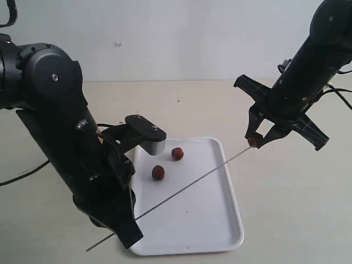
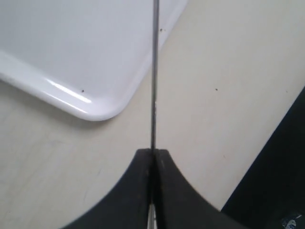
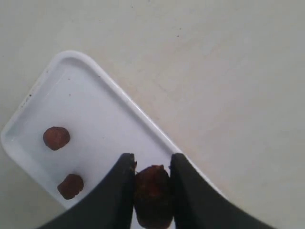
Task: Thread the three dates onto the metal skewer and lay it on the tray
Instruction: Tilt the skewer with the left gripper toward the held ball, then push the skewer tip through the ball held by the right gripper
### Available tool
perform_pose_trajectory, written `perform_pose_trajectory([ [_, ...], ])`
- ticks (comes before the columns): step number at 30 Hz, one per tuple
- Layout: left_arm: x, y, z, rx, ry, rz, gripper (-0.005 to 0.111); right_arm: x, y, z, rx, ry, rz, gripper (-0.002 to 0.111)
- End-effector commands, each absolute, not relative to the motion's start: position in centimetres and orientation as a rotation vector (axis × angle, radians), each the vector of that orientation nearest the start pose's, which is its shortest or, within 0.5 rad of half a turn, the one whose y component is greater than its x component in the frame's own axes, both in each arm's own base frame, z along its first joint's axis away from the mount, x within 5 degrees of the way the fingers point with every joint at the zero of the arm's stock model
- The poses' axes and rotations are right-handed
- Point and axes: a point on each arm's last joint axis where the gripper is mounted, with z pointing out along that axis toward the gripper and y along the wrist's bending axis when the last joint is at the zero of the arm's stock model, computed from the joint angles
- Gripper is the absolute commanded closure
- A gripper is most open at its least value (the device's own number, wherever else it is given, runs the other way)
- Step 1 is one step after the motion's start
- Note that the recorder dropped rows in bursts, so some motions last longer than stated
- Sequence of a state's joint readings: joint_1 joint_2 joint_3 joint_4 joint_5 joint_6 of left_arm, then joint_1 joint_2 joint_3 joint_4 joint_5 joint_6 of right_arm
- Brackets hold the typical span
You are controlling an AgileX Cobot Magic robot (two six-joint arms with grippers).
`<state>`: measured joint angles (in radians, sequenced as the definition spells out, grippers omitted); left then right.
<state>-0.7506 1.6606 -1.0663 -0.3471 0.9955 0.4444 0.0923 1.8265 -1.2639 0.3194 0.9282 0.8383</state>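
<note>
My left gripper is shut on the thin grey metal skewer, which slants up over the white tray toward the right. In the left wrist view the skewer runs straight out from between the closed fingers of the left gripper. My right gripper is shut on one dark reddish-brown date, held at the skewer's far tip. The right wrist view shows that date squeezed inside the right gripper. Two more dates lie on the tray.
The tray lies on a pale beige tabletop. The bulky left arm stands over the tray's left side. A cable trails at the far left.
</note>
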Motion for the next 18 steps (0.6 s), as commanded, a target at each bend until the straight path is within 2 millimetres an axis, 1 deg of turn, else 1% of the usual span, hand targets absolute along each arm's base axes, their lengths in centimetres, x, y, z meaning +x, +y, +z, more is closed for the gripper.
perform_pose_trajectory([
  [1, 20.46, -22.89, 20.46, 1.498, 2.716, -0.465, 0.107, 35.32, 5.52, 20.77, 1.339, 2.765, 0.481, 0.082],
  [5, 20.55, -23.05, 19.98, 1.488, 2.737, -0.473, 0.107, 35.30, 5.52, 20.77, 1.340, 2.768, 0.480, 0.082],
  [18, 20.84, -23.41, 20.04, 1.430, 2.713, -0.498, 0.107, 35.30, 5.52, 20.77, 1.337, 2.769, 0.480, 0.082],
])
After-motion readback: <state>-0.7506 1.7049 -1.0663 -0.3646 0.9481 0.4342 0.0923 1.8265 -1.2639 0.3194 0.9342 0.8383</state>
